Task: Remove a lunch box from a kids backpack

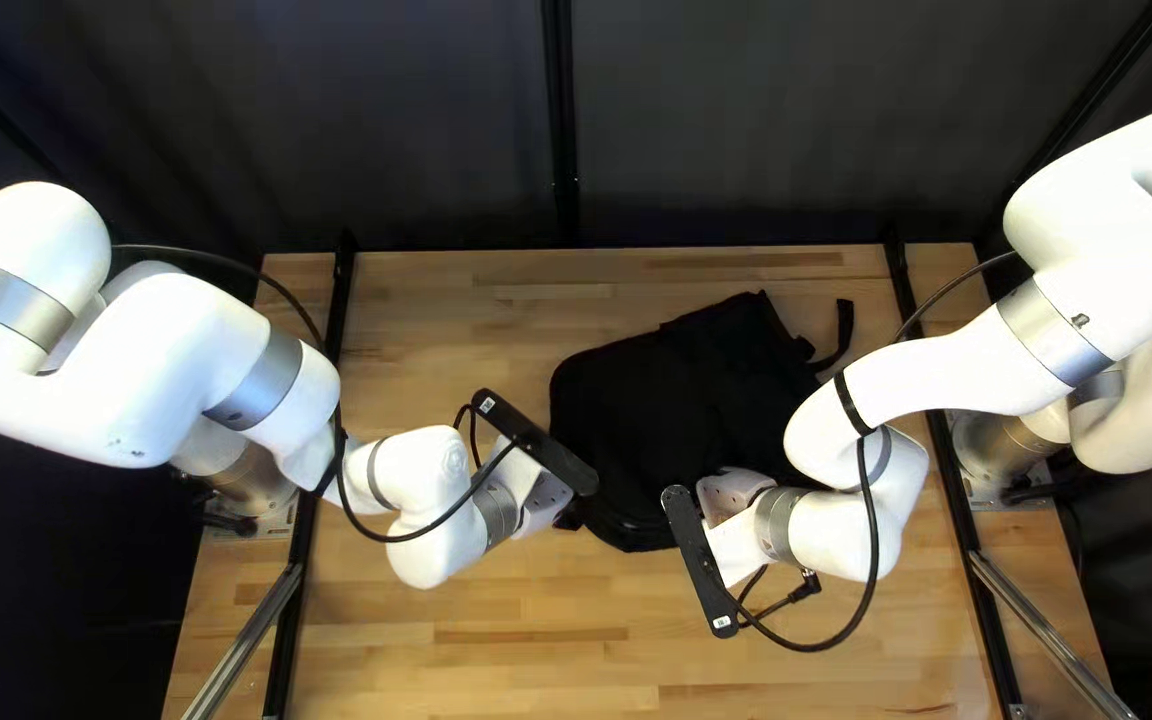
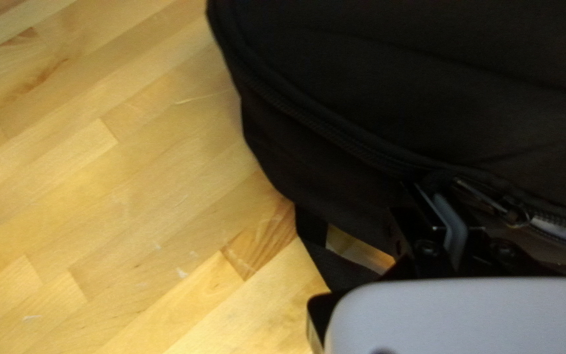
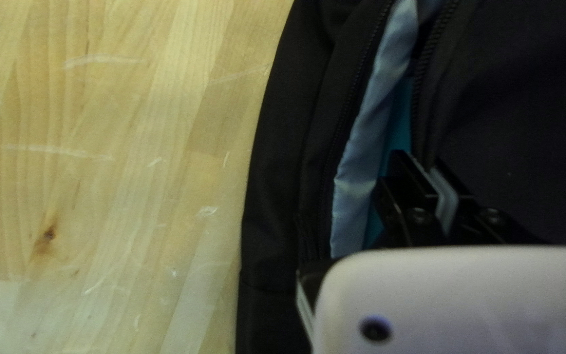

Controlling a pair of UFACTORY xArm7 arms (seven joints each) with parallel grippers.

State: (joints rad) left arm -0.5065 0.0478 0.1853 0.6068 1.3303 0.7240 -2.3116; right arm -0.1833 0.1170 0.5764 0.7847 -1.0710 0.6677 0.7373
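A black backpack (image 1: 663,407) lies on the table in the top left view. My left gripper (image 1: 544,499) is at its lower left edge; my right gripper (image 1: 734,491) is over its lower part. In the left wrist view, my left gripper (image 2: 435,187) is shut on the backpack's zippered edge (image 2: 361,151), beside a zipper pull (image 2: 483,195). In the right wrist view, my right gripper (image 3: 419,164) is shut on the flap's edge beside the unzipped opening. Light blue lining (image 3: 361,164) and a teal surface (image 3: 399,124) show inside; whether that is the lunch box, I cannot tell.
Bare wood of the table (image 1: 470,640) runs along its near side. Straps (image 1: 840,334) trail from the backpack's upper right. Dark rails flank the tabletop, and cables loop from both arms near the wrists.
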